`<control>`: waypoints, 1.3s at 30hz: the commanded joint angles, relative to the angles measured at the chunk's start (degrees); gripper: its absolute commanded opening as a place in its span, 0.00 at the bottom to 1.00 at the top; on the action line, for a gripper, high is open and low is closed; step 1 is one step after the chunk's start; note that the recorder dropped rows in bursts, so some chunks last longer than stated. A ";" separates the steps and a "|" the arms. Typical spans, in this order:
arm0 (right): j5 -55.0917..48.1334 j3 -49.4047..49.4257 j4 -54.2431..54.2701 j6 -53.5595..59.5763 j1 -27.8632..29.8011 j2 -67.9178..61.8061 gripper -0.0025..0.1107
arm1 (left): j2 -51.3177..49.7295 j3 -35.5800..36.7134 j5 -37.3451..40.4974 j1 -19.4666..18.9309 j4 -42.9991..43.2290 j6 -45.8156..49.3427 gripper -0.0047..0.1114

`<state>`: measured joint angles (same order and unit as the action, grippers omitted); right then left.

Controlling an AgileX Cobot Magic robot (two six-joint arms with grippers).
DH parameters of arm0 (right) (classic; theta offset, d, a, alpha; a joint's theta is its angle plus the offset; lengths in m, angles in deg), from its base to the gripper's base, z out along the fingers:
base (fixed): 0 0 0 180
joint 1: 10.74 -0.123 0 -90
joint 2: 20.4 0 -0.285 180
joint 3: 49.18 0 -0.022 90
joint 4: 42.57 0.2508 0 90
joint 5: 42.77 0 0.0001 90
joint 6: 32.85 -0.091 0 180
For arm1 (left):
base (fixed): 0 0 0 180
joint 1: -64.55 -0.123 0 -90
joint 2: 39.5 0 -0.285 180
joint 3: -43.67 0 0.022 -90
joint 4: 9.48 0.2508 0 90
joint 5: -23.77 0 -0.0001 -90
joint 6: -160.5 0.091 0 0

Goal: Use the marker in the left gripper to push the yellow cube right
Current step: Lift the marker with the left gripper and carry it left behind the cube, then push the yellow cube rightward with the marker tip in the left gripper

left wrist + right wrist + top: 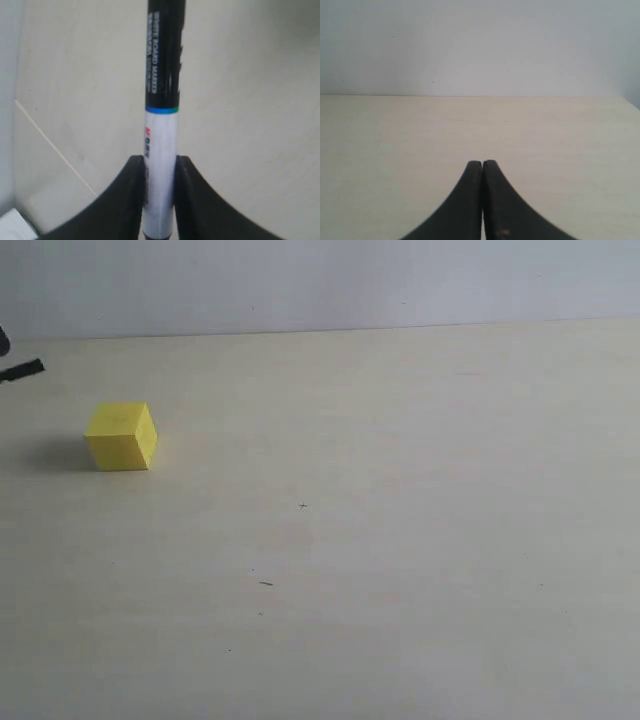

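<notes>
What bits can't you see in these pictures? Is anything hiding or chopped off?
- Marker: its cap end is cut off by the top edge of the left wrist view; the small print is blurred.
- Left tool: the exterior view's left edge cuts it off; only a dark sliver shows, too small to name.
- Yellow cube: neither wrist view shows it; its far faces are turned away.

The left hand (pixel 160 165) pinches the marker (pixel 162 75) by its white barrel, black cap outward, apart from the yellow cube (pixel 121 436).
</notes>
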<state>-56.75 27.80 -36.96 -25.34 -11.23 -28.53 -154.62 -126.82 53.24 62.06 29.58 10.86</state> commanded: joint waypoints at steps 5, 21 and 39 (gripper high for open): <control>0.42 0.24 -0.14 -0.10 0.17 0.34 0.02 | -5.33 -5.13 -1.10 -0.34 -7.83 20.24 0.04; 0.42 0.24 -0.24 -0.10 0.17 0.34 0.02 | -7.81 -11.10 16.70 -6.23 -35.43 56.23 0.04; 0.42 0.24 0.00 -0.10 0.17 0.34 0.02 | -12.79 -12.92 10.63 -9.87 -47.35 73.08 0.04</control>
<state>-56.75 27.80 -36.96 -25.34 -11.23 -28.53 -167.29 -139.32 64.41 52.20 -14.13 80.93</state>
